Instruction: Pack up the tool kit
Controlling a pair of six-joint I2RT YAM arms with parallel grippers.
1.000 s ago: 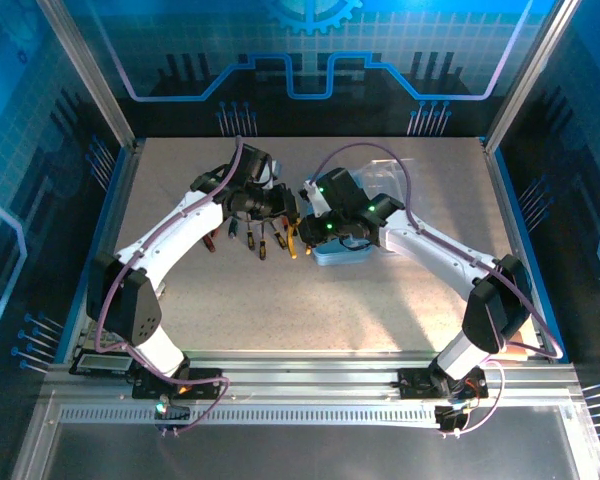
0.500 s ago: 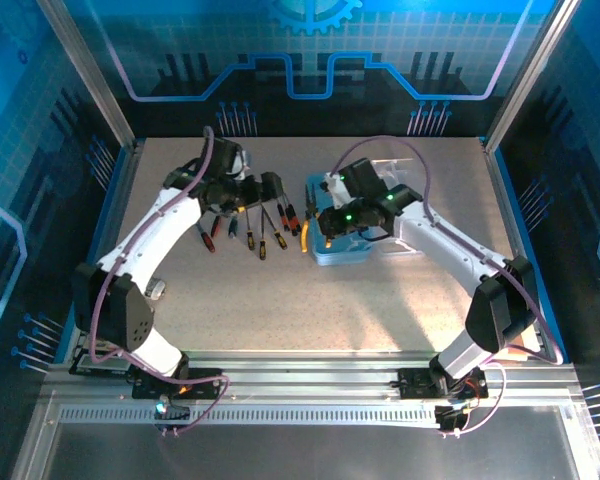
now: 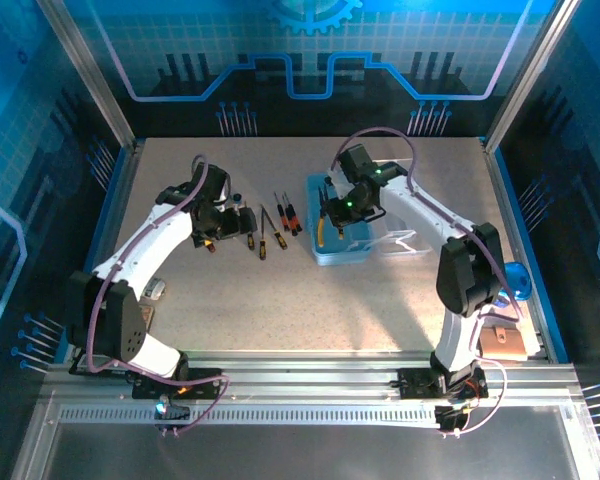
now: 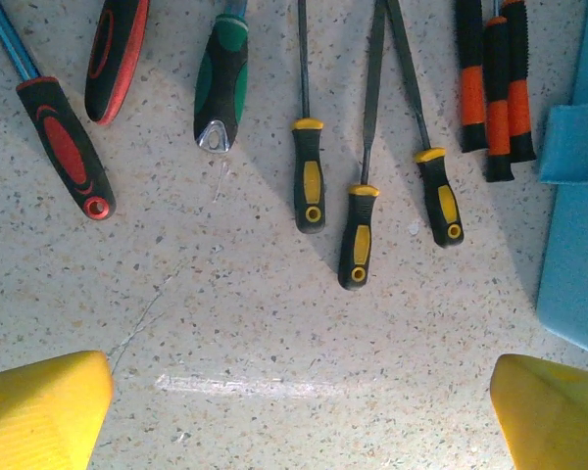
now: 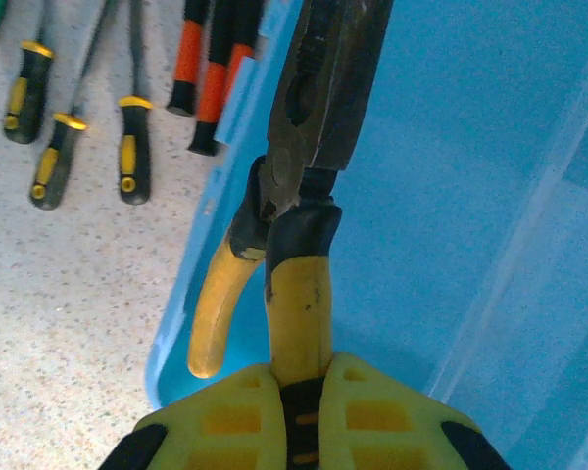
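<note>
Right tool (image 5: 299,392) is clamped on one yellow handle of the pliers (image 5: 309,147), holding them over the inside of the open box (image 5: 470,196), which sits mid-tabletop toward the far edge. Looks like the drop-in step. The loose handle already clears the wall, so I'd let go. Left tool (image 4: 304,411) is wide open, empty, above the screwdrivers (image 4: 309,181), so probably one of those next.
</note>
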